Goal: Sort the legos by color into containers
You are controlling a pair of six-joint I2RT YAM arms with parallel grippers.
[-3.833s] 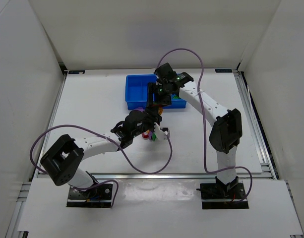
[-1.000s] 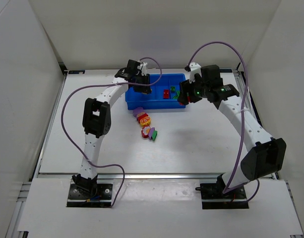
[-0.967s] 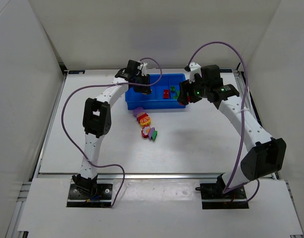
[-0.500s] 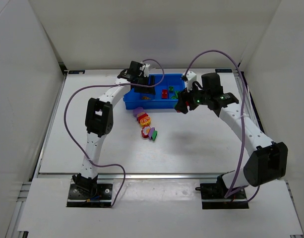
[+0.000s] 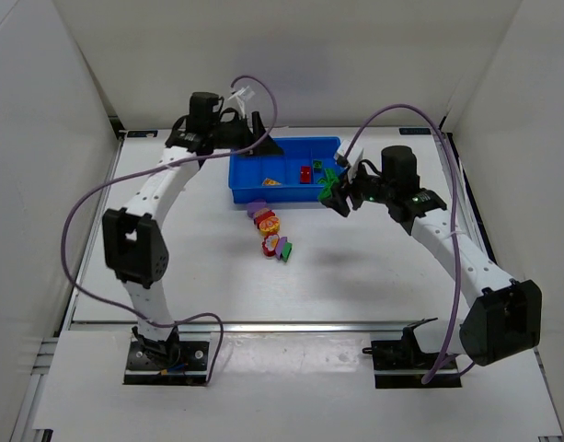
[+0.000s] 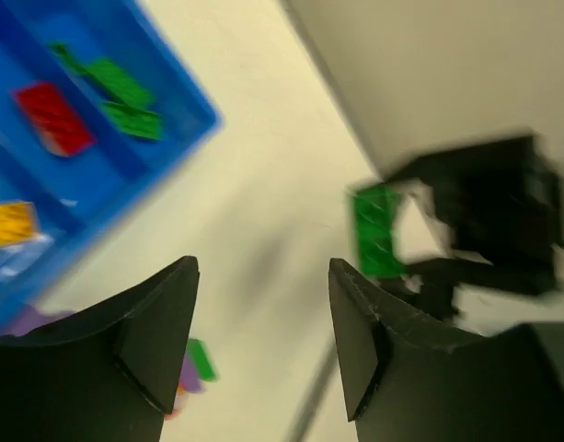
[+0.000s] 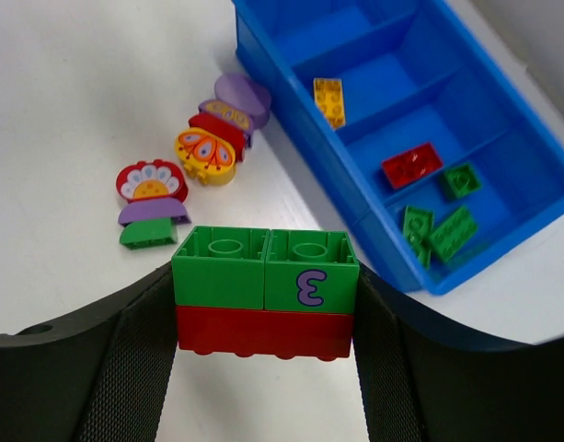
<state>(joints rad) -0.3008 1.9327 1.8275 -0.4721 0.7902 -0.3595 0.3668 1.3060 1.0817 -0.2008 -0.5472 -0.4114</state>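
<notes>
My right gripper (image 5: 335,191) is shut on a stack of two green legos on a red one (image 7: 266,293), held above the table in front of the blue tray's (image 5: 246,172) right end. The tray's compartments (image 7: 502,175) hold a yellow lego (image 7: 329,101), a red one (image 7: 411,164) and several green ones (image 7: 438,226). Loose purple (image 7: 234,97), yellow (image 7: 205,152), red flower (image 7: 151,181) and green (image 7: 148,233) legos lie on the table in front of the tray (image 5: 270,230). My left gripper (image 5: 261,138) is open and empty, raised over the tray's back left corner (image 6: 263,267).
White walls close in the table at the back and sides. A purple cable (image 5: 97,198) loops off the left arm, and another (image 5: 397,87) arches over the right arm. The left wrist view is blurred and shows the tray (image 6: 185,120) at upper left.
My left gripper has lifted from over the tray and swung toward the back left. My right gripper has held the green and red stack and shifted up and to the right.
</notes>
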